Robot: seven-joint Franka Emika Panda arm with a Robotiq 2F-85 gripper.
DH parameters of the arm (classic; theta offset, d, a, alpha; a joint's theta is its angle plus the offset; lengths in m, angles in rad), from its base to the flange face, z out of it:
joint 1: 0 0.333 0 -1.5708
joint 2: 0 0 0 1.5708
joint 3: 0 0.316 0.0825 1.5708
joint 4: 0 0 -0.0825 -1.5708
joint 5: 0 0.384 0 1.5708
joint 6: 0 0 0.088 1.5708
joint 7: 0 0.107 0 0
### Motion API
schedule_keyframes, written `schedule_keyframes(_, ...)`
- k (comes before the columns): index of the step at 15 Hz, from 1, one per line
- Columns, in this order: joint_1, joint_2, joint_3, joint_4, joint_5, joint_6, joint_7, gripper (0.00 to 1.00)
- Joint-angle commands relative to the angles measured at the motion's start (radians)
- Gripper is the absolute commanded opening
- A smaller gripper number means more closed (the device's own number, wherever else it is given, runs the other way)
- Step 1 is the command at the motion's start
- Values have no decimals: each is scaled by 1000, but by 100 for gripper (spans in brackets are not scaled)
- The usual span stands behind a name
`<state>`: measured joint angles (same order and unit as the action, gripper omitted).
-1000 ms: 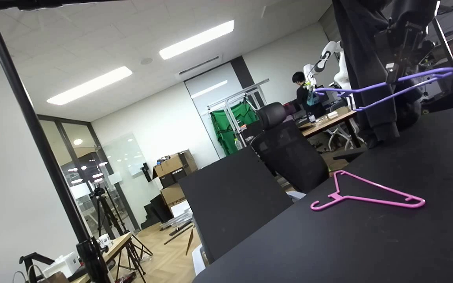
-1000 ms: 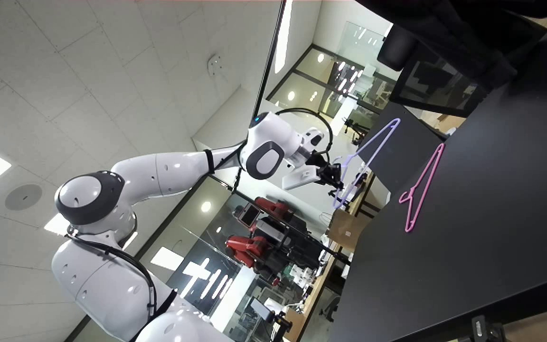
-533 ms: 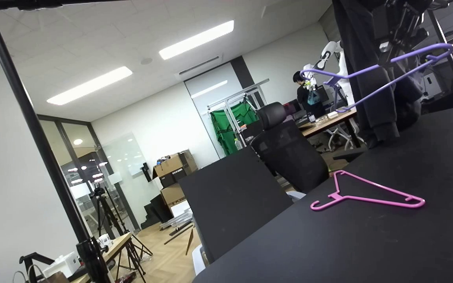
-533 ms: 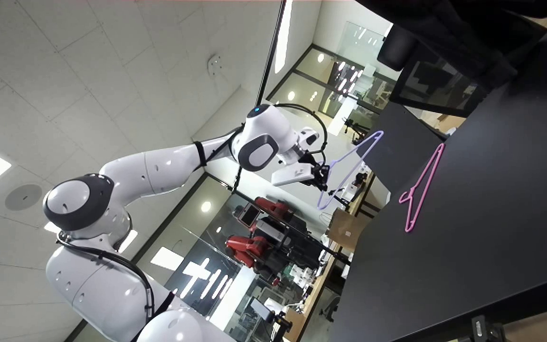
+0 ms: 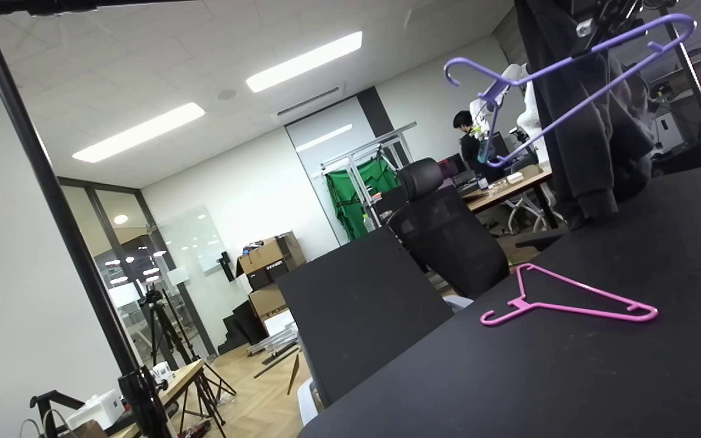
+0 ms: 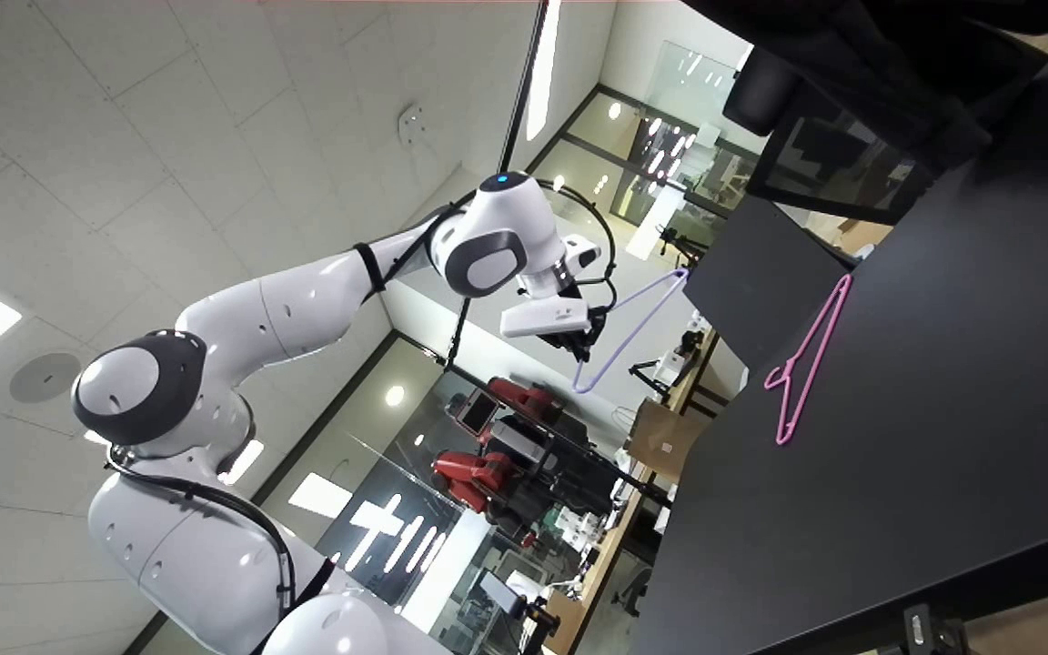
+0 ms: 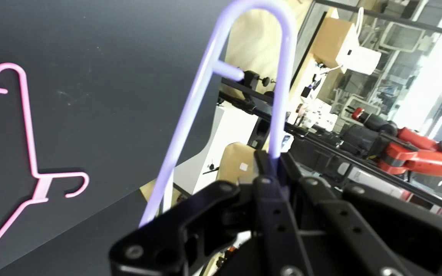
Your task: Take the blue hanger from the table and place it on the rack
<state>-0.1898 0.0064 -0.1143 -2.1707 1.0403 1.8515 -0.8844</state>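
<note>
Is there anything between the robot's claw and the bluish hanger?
Nothing visible: the gripper is shut directly on one side of the blue hanger, holding it off the table. The pink hanger lies apart, on the table.

Up high, the gripper had the blue hanger pinched, well clear of the table where 1 pink hanger lay!

your glossy white, rounded arm wears dark grey joint bands, black straps, black cables and a blue light; silvery screws dot your black gripper.
</note>
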Motion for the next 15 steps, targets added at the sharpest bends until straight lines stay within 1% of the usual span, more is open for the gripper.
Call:
schedule_keyframes(1, -20, 18, -54, 99, -12, -220, -21, 2)
schedule_keyframes(4, -30, 33, -79, 158, 0, -339, -28, 2)
schedule_keyframes(6, -33, 42, -85, 182, 11, -381, -38, 2)
schedule_keyframes(8, -33, 47, -88, 196, 22, -382, -39, 2)
schedule_keyframes(9, -30, 34, -87, 185, 14, -313, 5, 2)
schedule_keyframes(10, -29, 26, -86, 158, 9, -342, -37, 9)
schedule_keyframes(12, -30, 28, -86, 159, 9, -315, -35, 9)
schedule_keyframes(15, -30, 29, -87, 159, 9, -313, -35, 9)
